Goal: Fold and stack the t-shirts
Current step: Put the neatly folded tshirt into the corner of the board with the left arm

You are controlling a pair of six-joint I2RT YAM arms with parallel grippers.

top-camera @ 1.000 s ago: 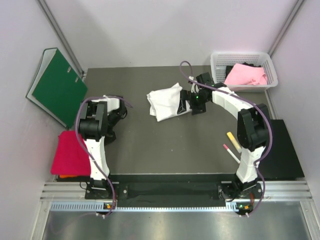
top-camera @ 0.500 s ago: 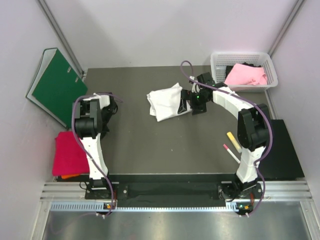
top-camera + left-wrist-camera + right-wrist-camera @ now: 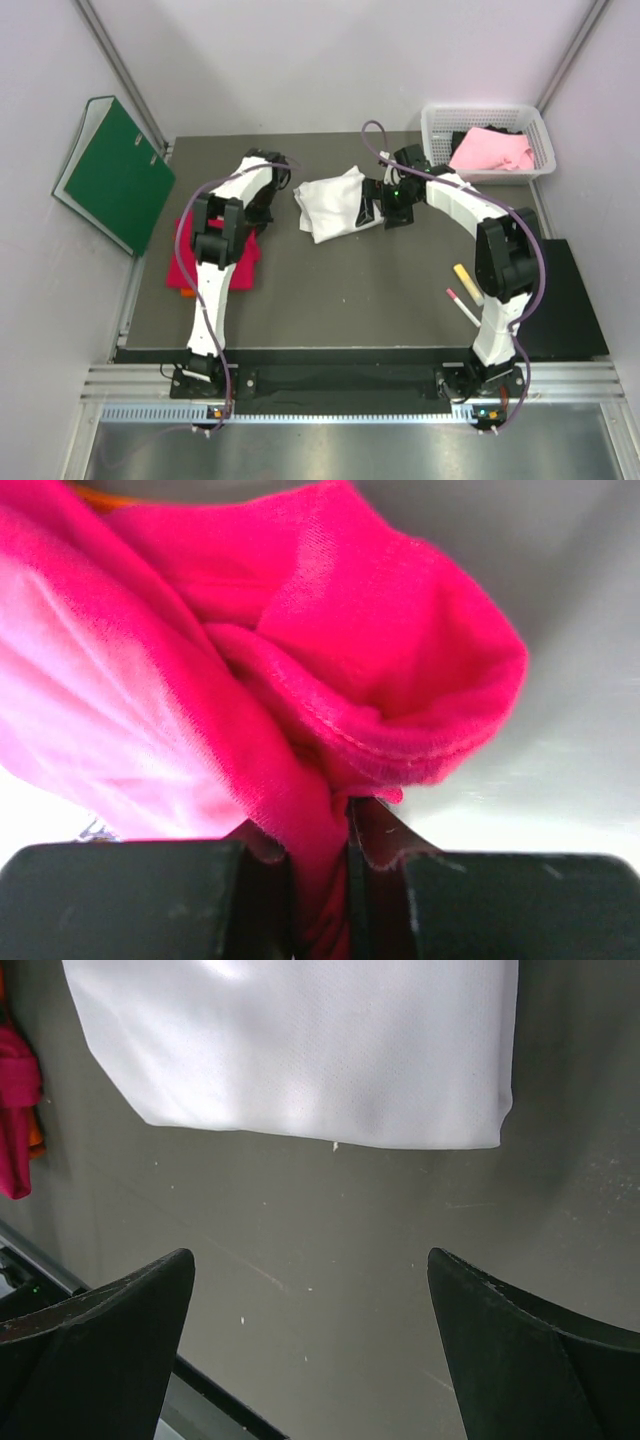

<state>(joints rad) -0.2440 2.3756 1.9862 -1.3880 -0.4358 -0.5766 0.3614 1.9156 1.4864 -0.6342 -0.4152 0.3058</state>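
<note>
The crimson-red t-shirt (image 3: 213,258) lies bunched on the left part of the table, with a sliver of the orange t-shirt (image 3: 187,293) showing under its near edge. My left gripper (image 3: 255,212) is shut on a fold of the red t-shirt (image 3: 350,630), the cloth pinched between the jaws of the left gripper (image 3: 345,810). The folded white t-shirt (image 3: 330,203) lies at mid table. My right gripper (image 3: 385,205) stands wide open just right of it. In the right wrist view the right gripper (image 3: 310,1290) holds nothing and the white t-shirt (image 3: 300,1050) lies beyond its fingertips. The light pink t-shirt (image 3: 490,150) sits in the basket.
A white basket (image 3: 432,125) stands at the back right corner. A green binder (image 3: 115,175) leans against the left wall. Two markers (image 3: 464,290) lie by the right arm, beside a black pad (image 3: 572,300).
My left gripper shut on the red t-shirt and pulled it from the left table edge rightward and farther back, the orange one coming with it. The right arm has not moved.
</note>
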